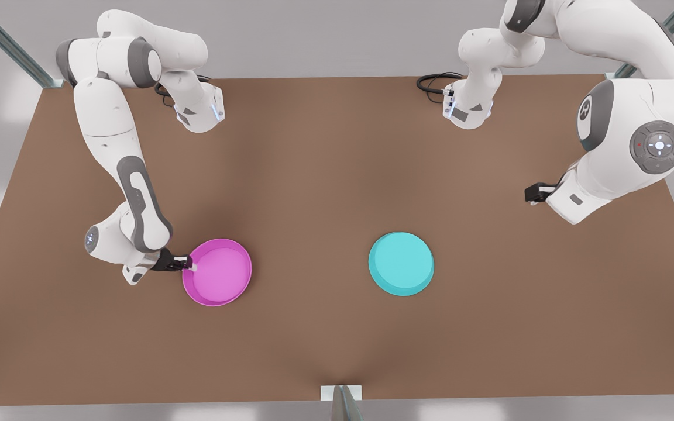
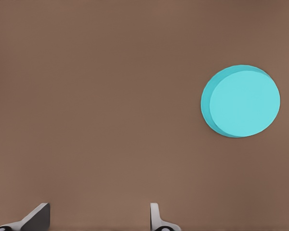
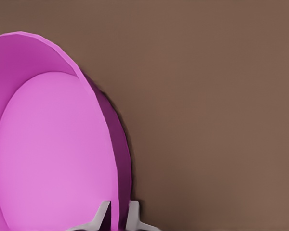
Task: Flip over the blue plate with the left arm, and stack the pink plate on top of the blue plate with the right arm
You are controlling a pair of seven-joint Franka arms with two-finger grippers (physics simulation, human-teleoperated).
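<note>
Blue plate: we find it on the brown counter, toward the front view's right of centre, lying with its flat base up and its rim down. In the left wrist view it shows a smooth flat face and a strip of side wall.

Pink plate: we log it toward the front view's left, open side up, lighter pink inside, well apart from the blue plate.

Right tool: at the pink plate's rim on the side away from the blue plate; the right wrist view shows the tool with its fingers one inside and one outside the plate's wall, pinching it.

Left tool: we see it above the counter at the front view's right, apart from both plates; its arm waits. In the left wrist view the tool has its tips spread wide, nothing between them.

Surface: plain matte brown counter.

Room: pale grey surroundings; slanted metal struts at the far corners; a small bracket at the near edge's middle.

Arm bases: black cables loop beside the mount at the front view's right.

View differences: we read the pinch on the pink wall from the right wrist view; the front view gives the spacing of the two plates.
</note>
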